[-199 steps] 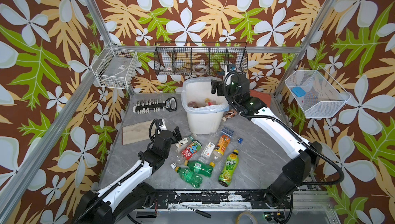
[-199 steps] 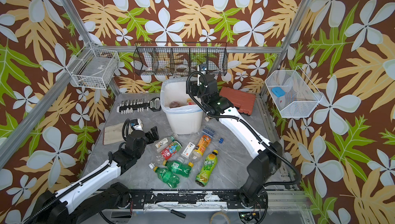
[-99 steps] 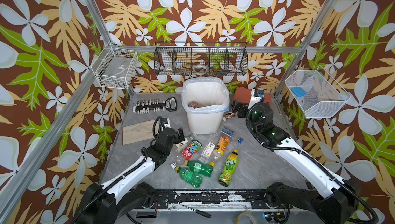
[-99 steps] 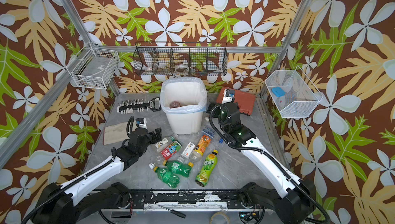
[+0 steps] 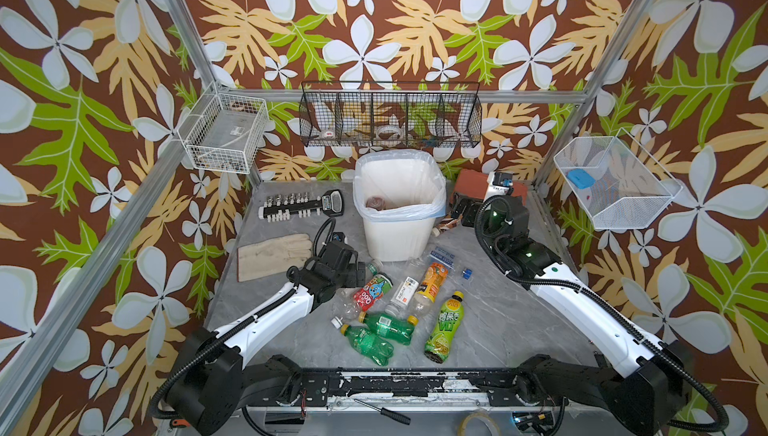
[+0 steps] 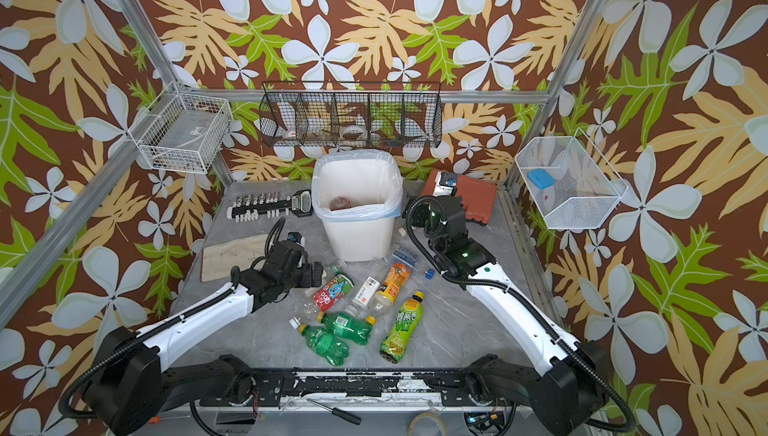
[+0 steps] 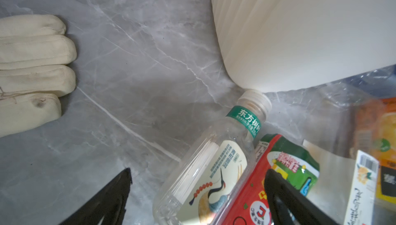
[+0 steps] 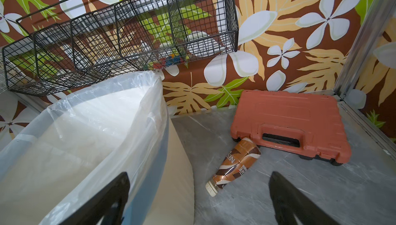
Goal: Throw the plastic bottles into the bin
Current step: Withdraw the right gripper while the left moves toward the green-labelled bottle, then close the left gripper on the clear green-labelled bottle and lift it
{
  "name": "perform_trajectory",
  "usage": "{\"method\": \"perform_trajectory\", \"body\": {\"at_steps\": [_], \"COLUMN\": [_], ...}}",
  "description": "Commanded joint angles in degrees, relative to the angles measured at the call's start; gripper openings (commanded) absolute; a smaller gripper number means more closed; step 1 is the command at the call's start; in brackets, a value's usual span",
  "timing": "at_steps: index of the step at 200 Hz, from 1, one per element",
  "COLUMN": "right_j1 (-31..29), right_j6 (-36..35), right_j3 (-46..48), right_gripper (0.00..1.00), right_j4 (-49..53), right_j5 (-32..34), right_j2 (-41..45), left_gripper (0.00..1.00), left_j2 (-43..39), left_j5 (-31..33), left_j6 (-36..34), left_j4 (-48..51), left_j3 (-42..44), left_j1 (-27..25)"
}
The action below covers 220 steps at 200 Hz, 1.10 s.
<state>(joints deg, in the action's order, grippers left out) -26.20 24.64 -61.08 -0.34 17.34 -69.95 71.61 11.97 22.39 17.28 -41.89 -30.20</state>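
There, the left gripper gaped over a clear bottle whose cap lay at the foot of the bin; the right gripper, wide and empty, faced a brown bottle beside it.

White arm links, black joints, ribbed black cables, green lights.

Walls papered in brown with large white flowers and green and tan leaves enclose a grey marble-patterned tabletop, framed by silver aluminium rails. A long black wire basket with compartments hangs on the back wall, a white wire grid basket on the left wall, and a white fine-mesh basket on the right. The light is even.
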Motion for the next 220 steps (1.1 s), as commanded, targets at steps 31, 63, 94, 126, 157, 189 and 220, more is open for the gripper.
{"method": "perform_trajectory", "body": {"at_steps": [31,63,94,126,157,189,220], "right_j1": [0.04,0.12,0.14,0.26,0.27,0.35,0.36], "right_j6": [0.14,-0.05,0.02,0.06,0.12,-0.08,0.19], "right_j3": [0.24,1.23,1.65,0.73,0.80,0.93,0.50], "right_gripper": [0.99,0.99,1.00,1.00,1.00,1.00,1.00], "right_j4": [-0.70,-0.65,-0.82,-0.34,-0.83,-1.39,-1.36], "right_j5": [0.19,1.46,1.19,1.11,1.48,1.48,0.98], "right_j2": [0.93,1.90,2.05,1.49,1.36,1.08,0.76], "left_gripper": [0.98,0.98,0.98,0.98,0.98,0.97,0.93], "left_j2": [6.71,10.24,12.52,14.92,16.74,16.79,17.51], "left_j5": [4.06,4.56,4.08,3.96,4.96,4.92,5.79], "left_j6": [-2.32,-3.32,-3.54,-3.16,-2.46,-1.74,-0.59], "left_j4": [2.15,1.35,0.59,0.76,1.49,1.03,2.23], "left_j3": [-3.92,-4.65,-5.23,-6.36,-6.73,-5.94,-6.15], "left_j1": [-2.12,-2.59,-2.59,-2.59,-2.59,-2.59,-2.59]}}
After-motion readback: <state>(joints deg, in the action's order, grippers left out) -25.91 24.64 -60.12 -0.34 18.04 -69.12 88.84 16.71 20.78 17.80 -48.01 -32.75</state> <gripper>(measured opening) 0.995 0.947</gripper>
